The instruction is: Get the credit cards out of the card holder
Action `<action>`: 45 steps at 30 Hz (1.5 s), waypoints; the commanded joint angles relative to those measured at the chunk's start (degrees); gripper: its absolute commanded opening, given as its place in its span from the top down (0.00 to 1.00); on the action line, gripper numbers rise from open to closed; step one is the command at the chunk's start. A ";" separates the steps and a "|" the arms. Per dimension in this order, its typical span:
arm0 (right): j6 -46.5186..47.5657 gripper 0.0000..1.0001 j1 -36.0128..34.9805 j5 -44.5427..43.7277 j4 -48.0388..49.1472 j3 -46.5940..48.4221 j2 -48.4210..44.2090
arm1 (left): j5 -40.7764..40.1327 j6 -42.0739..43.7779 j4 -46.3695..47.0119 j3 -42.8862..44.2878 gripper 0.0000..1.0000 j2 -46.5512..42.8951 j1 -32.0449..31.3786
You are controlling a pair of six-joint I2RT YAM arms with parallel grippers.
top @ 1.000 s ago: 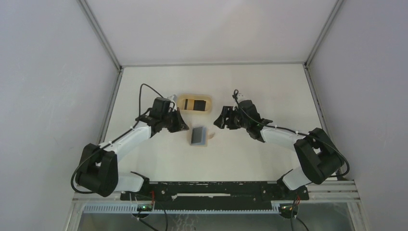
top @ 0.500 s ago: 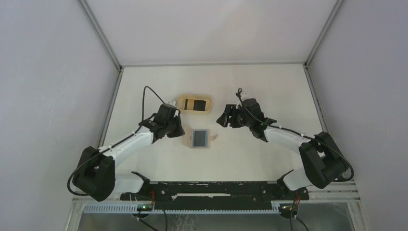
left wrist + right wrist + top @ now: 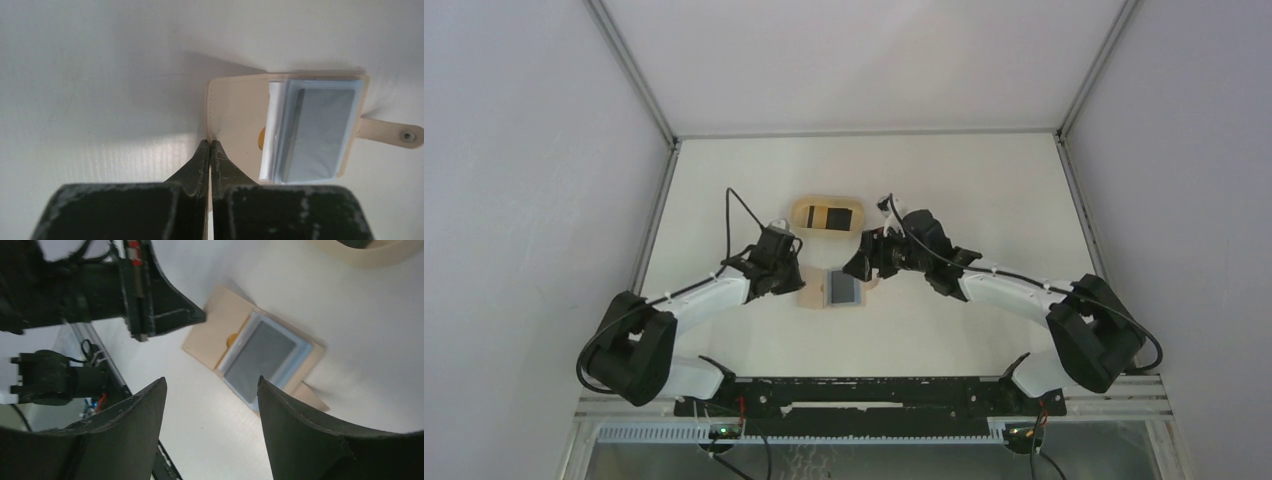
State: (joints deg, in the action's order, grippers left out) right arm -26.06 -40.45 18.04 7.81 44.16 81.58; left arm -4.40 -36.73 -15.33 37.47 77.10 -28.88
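Bench (image 3: 944,180) carries two containers between the arms. At the left, the left fingers (image 3: 199,167) are pressed together with the left edge of the holder (image 3: 235,115) between them. The holder lies open and flat. It shows a tan flap at the left, then a clear pocket with a stack of grey-blue cards (image 3: 315,130) inside, then the tab (image 3: 390,132) with its dark dot pointing right. Just behind the holder, apart from it, sits the tray (image 3: 799,213). Dark flat pieces with a tan band lie in it, but I cannot tell what they are. The right fingers (image 3: 132,425) stand wide apart and hold nothing. They hang over the right side of the holder, near the tab.

One second ago the left fingers were further up the bench, near the left end of the tray and already holding the holder's flap. Now they have drawn it down and open. The holder then looked narrower and askew, and now it is spread flat. The right fingers were just to the right of it and have moved left over it.
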 commanded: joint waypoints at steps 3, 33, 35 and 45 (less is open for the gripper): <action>-10.13 0.25 0.36 7.09 8.47 2.02 6.04 | -4.58 -2.49 4.94 -3.89 1.00 2.87 -0.46; -14.54 0.27 0.29 -3.67 -2.27 5.67 16.98 | 0.33 -4.31 13.61 -7.85 1.00 7.68 -0.47; -14.77 0.27 -0.09 -2.89 -1.35 5.67 17.35 | 0.52 -4.31 13.83 -7.93 1.00 7.69 -0.47; -15.61 0.28 -2.89 1.91 -0.40 9.68 17.82 | 1.36 -3.96 14.45 -7.85 1.00 8.41 -0.47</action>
State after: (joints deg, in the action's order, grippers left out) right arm -40.51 -41.74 16.97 5.26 50.17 99.55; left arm -4.12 -41.60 3.46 31.81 83.15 -28.99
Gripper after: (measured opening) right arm 0.727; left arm 0.006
